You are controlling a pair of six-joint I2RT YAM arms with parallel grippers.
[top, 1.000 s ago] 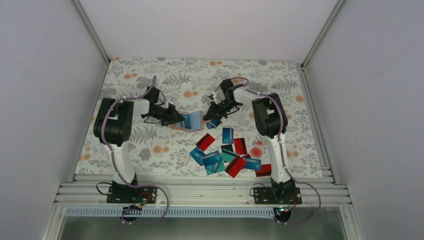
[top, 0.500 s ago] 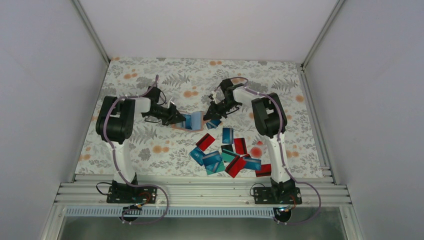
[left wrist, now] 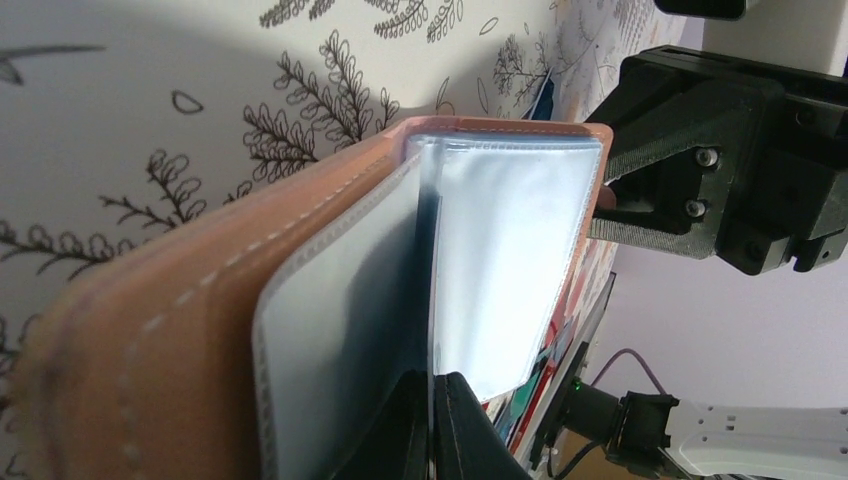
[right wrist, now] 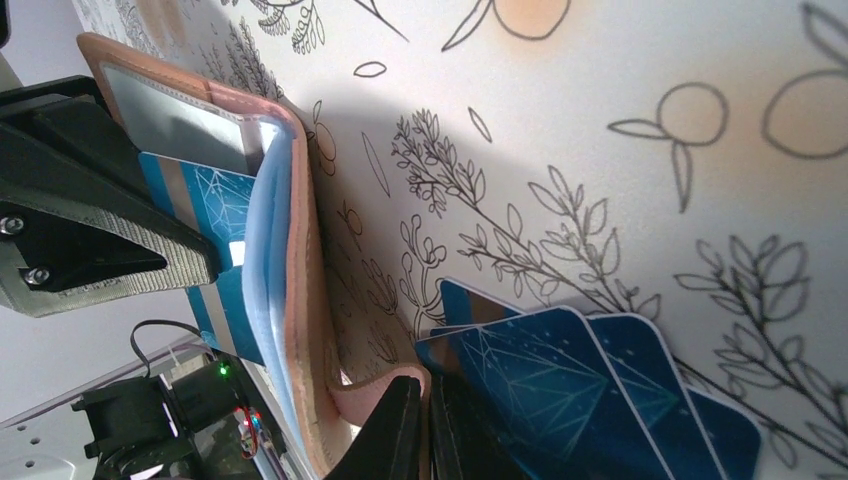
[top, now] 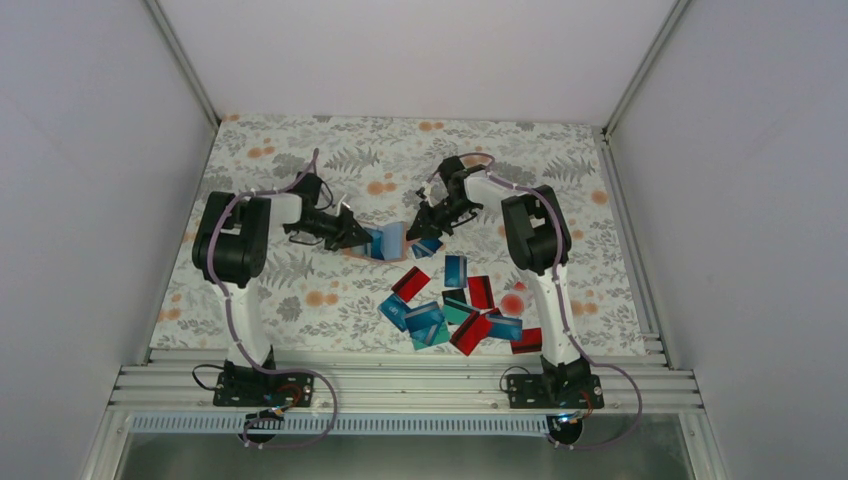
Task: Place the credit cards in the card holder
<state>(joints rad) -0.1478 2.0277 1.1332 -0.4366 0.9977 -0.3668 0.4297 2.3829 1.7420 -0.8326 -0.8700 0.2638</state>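
Observation:
The tan card holder (top: 388, 243) lies open between both arms on the floral cloth. My left gripper (left wrist: 434, 425) is shut on one of its clear plastic sleeves (left wrist: 505, 260), beside the tan cover (left wrist: 170, 330). My right gripper (right wrist: 427, 415) is shut on the holder's tan flap (right wrist: 375, 405), close to the cloth. A blue card (right wrist: 215, 200) sits inside a sleeve. Three blue credit cards (right wrist: 590, 385) fan out on the cloth beside the right fingers. More red, blue and teal credit cards (top: 455, 308) lie scattered nearer the arm bases.
The right gripper's black body (left wrist: 720, 190) shows just behind the holder in the left wrist view, and the left gripper's body (right wrist: 80, 220) shows in the right wrist view. Grey walls enclose the cloth; an aluminium rail (top: 400, 385) runs along the near edge.
Both arms have shifted only slightly. Both grippers keep their hold on the card holder and no card has moved.

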